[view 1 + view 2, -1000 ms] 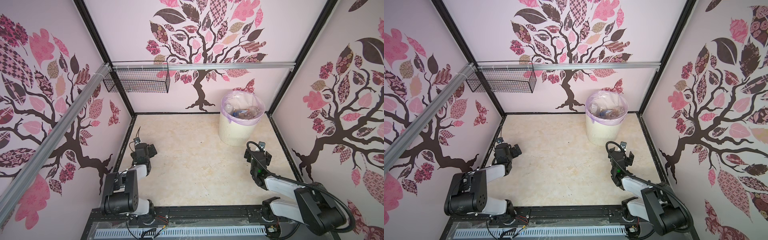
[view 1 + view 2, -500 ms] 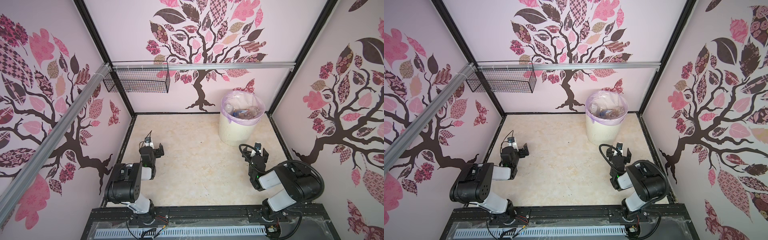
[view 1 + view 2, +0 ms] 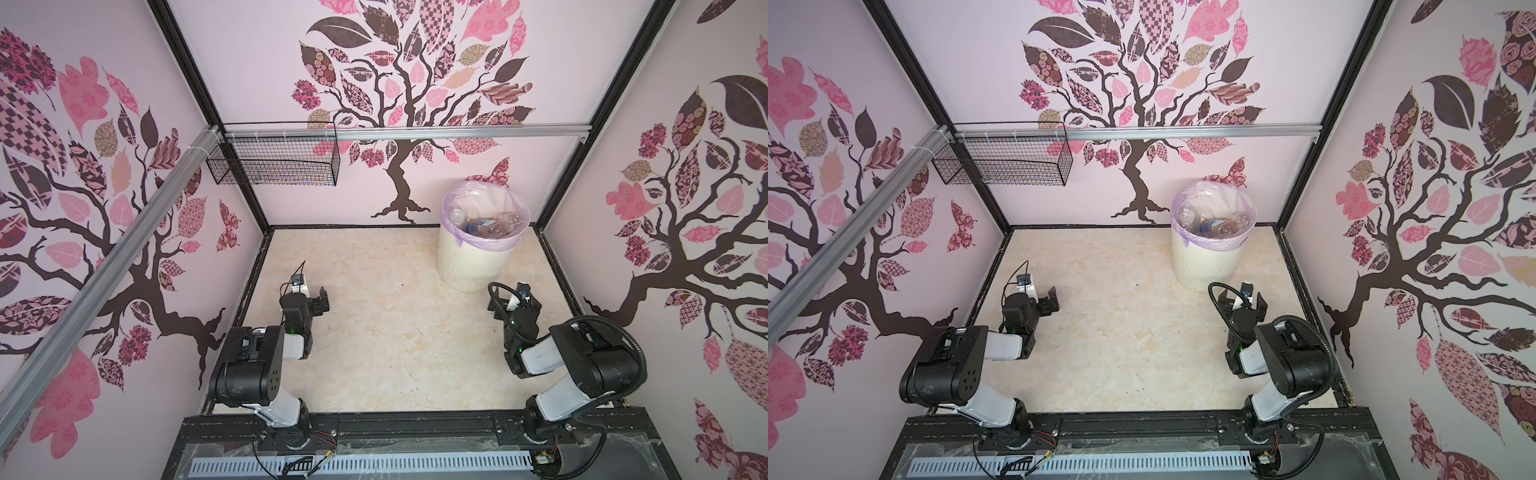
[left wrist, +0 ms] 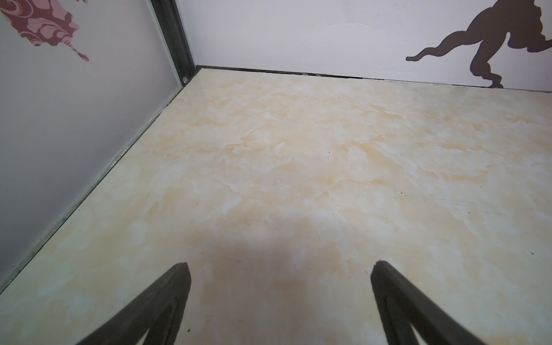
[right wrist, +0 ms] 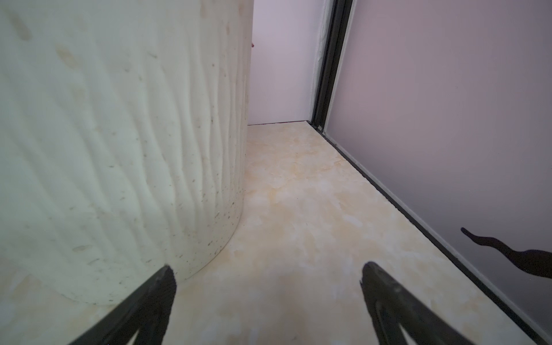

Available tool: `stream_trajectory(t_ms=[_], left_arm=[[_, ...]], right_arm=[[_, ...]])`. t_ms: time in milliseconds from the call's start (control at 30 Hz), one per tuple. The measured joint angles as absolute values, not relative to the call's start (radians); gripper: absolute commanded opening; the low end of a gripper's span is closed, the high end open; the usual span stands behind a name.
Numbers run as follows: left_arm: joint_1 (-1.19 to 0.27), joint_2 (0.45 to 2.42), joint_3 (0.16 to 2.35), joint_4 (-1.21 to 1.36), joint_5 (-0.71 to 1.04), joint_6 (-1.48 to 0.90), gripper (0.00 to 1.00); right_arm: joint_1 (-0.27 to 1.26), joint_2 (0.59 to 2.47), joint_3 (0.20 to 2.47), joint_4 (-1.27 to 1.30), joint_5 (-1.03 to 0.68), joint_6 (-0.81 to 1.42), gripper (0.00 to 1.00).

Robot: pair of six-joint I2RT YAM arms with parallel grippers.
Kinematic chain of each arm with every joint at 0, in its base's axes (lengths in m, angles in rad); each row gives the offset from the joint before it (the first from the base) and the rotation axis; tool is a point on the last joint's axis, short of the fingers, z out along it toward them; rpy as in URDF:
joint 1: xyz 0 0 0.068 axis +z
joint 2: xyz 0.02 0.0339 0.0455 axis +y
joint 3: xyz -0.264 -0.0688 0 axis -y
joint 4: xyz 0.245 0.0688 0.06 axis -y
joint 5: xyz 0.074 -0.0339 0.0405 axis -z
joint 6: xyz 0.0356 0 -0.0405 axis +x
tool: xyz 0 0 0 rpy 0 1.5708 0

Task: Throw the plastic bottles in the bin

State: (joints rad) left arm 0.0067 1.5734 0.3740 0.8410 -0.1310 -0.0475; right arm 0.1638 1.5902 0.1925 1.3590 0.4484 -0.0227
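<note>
The bin (image 3: 478, 266) (image 3: 1204, 266) is a cream ribbed bucket with a lilac bag over its rim, standing at the back right of the floor. Several clear plastic bottles (image 3: 492, 224) (image 3: 1217, 224) lie inside it. My left gripper (image 3: 311, 297) (image 3: 1040, 300) hovers low near the left wall, open and empty, with only bare floor between its fingers in the left wrist view (image 4: 280, 265). My right gripper (image 3: 515, 298) (image 3: 1241, 301) sits just in front of the bin, open and empty (image 5: 267, 268). The bin's wall (image 5: 119, 134) fills much of the right wrist view.
A black wire mesh basket (image 3: 274, 166) hangs from an aluminium rail (image 3: 415, 133) on the back wall at the left. Patterned walls close in the marble-look floor (image 3: 395, 332) on three sides. A black frame rail (image 3: 415, 428) carries both arm bases along the front.
Both arms have folded up, their elbows rising over the bases. The left gripper has shifted slightly right; the right gripper stays before the bin. Both stay open.
</note>
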Motion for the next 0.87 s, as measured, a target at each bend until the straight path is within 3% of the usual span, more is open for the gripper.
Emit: stream_trajectory(t_ms=[867], left_arm=[[-0.001,1.573,0.374,0.843,-0.154,-0.044,0.98]], right_arm=[[0.161,1.589,0.205,1.304,0.422,0.0,1.0]])
